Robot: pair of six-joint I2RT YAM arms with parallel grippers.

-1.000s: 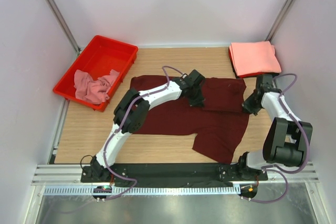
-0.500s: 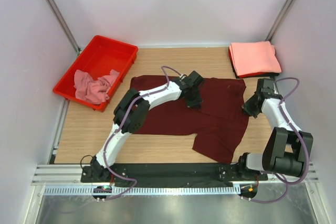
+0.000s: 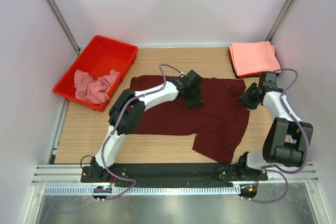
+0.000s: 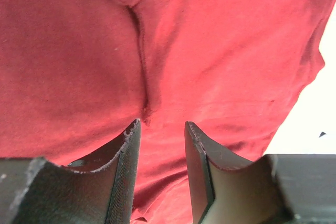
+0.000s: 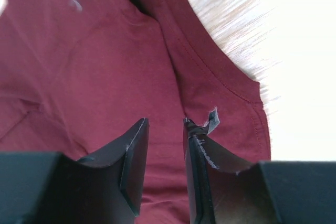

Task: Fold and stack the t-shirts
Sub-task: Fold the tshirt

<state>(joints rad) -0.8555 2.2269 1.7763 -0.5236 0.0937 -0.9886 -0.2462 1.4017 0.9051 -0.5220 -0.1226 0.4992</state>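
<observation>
The left gripper (image 4: 161,129) hovers just above the middle of the dark maroon cotton t-shirt (image 3: 210,119), near its far edge. Its jaws stand apart with only cloth showing in the gap, nothing pinched. The right gripper (image 5: 165,124) sits at that shirt's right hem, jaws likewise parted and empty.

The maroon shirt lies spread over the wooden table (image 3: 168,59), with one flap trailing toward the near right. It looks at most partly folded.

Just past the shirt's far right corner rests a neat folded stack of t-shirts, a salmon-pink one on top, so that part seems done. To the shirt's left, a crumpled dusty-pink t-shirt (image 3: 93,86) waits in the rigid red plastic tray (image 3: 113,51). By this reckoning two shirts remain to fold and stack.
</observation>
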